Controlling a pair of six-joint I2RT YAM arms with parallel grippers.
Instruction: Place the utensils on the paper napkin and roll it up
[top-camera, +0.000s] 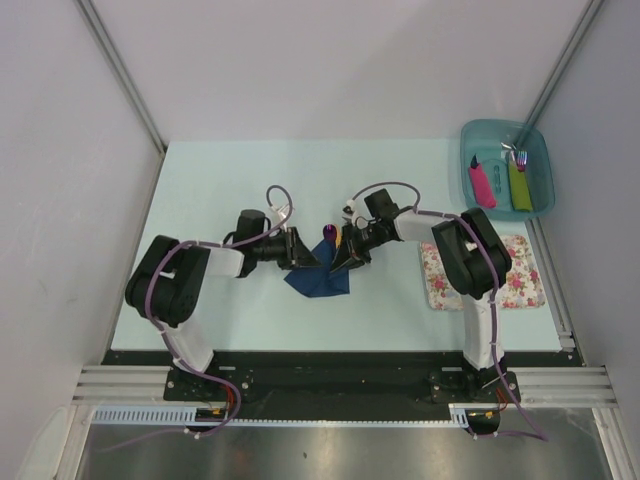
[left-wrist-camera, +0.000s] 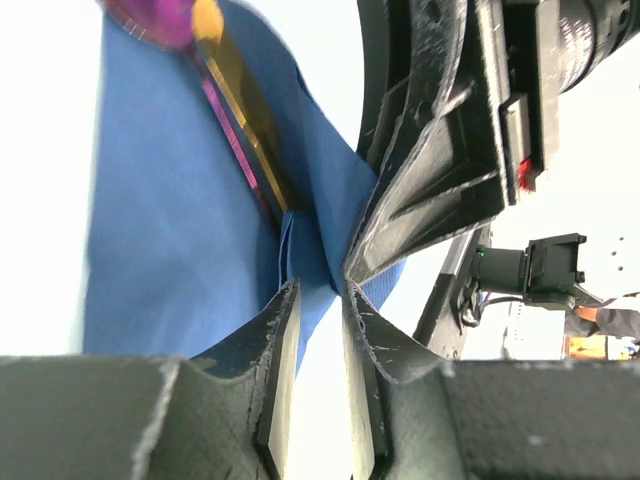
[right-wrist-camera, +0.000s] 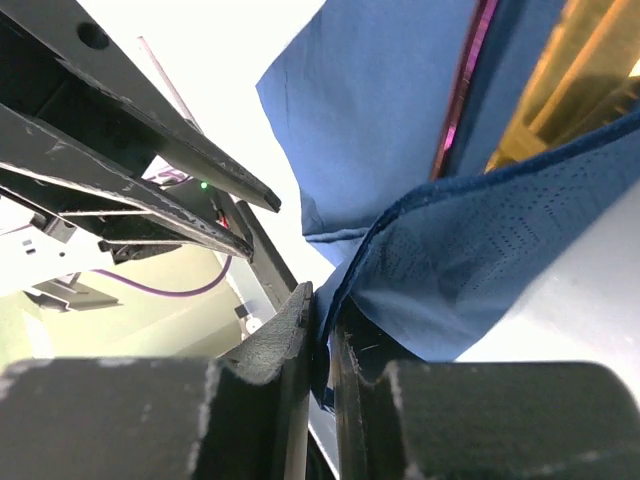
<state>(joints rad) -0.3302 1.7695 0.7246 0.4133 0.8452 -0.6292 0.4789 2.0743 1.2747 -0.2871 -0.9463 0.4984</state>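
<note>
The navy paper napkin (top-camera: 318, 280) lies mid-table, its right edge lifted and folded over. The purple-bowled spoon (top-camera: 329, 233) and the yellow-gold utensil lie on it, their ends sticking out at the far side. In the left wrist view the spoon (left-wrist-camera: 150, 18) and yellow-gold utensil rest in the napkin's (left-wrist-camera: 170, 200) crease. My right gripper (right-wrist-camera: 322, 295) is shut on the napkin's (right-wrist-camera: 380, 120) raised edge. My left gripper (left-wrist-camera: 320, 290) faces it with jaws slightly apart, a fold of napkin between the tips. In the top view both grippers, left (top-camera: 305, 255) and right (top-camera: 342, 258), meet over the napkin.
A floral mat (top-camera: 520, 285) lies to the right under the right arm. A teal tray (top-camera: 545, 150) at the back right holds cutlery rolled in pink and green napkins. The two grippers are nearly touching.
</note>
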